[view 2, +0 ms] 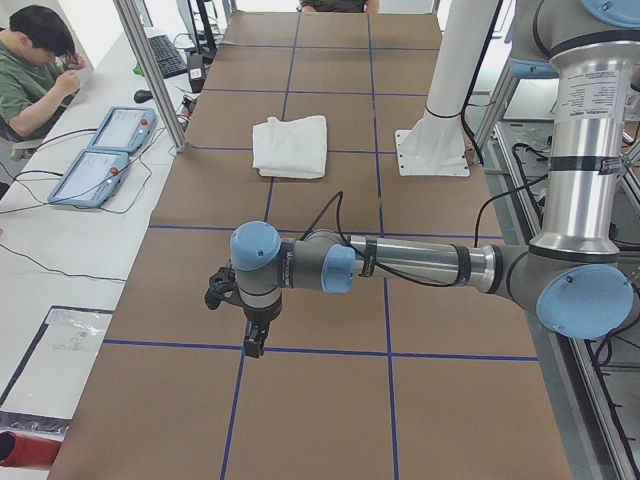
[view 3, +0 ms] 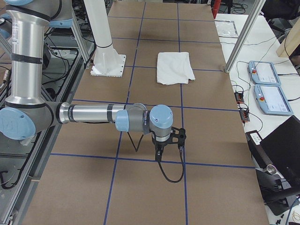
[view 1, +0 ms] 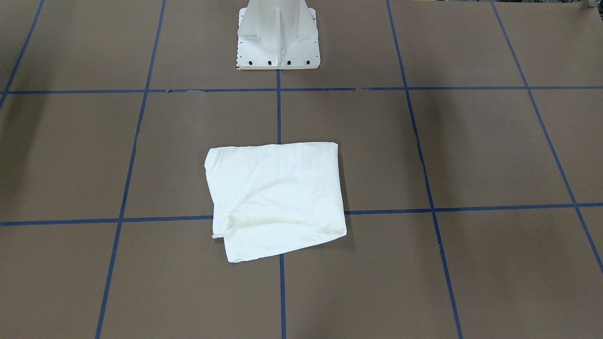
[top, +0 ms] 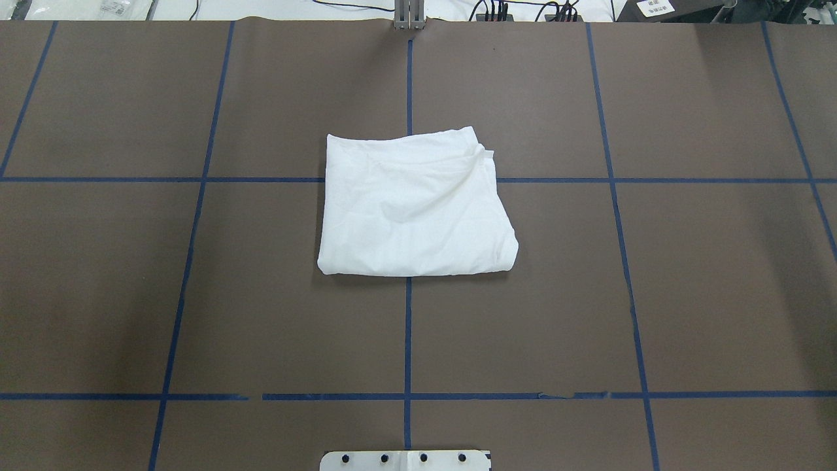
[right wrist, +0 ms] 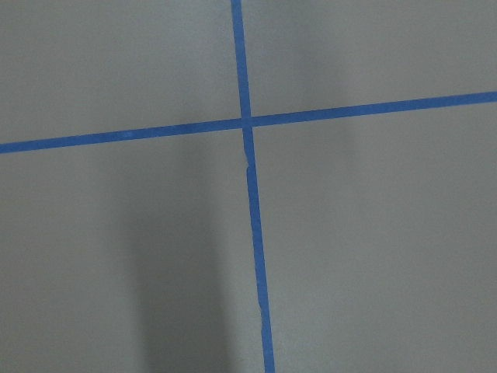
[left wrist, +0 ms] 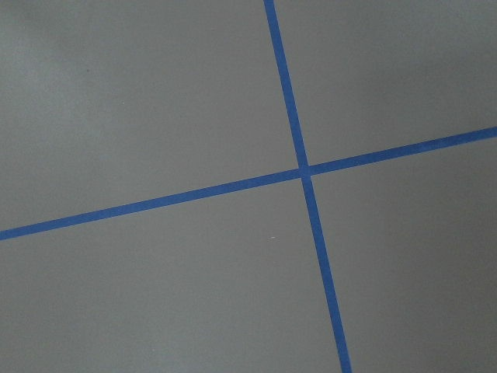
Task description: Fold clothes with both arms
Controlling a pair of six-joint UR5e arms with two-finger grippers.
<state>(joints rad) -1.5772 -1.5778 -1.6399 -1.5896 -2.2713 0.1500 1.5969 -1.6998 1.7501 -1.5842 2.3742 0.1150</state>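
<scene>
The white T-shirt (view 1: 278,197) lies folded into a compact rectangle at the middle of the brown table; it also shows in the overhead view (top: 412,206) and both side views (view 2: 290,145) (view 3: 174,68). Its text, collar and label are hidden. No arm shows in the front or overhead views. My left gripper (view 2: 255,342) hangs over a tape crossing, far from the shirt towards the table's left end. My right gripper (view 3: 159,152) hangs likewise towards the right end. Both are open. The wrist views show only table and tape.
The white pedestal base (view 1: 278,42) stands behind the shirt on the robot's side. Blue tape lines (top: 408,327) divide the brown table (top: 196,294) into squares. Teach pendants (view 2: 100,160) and a seated operator (view 2: 35,60) are beside the table.
</scene>
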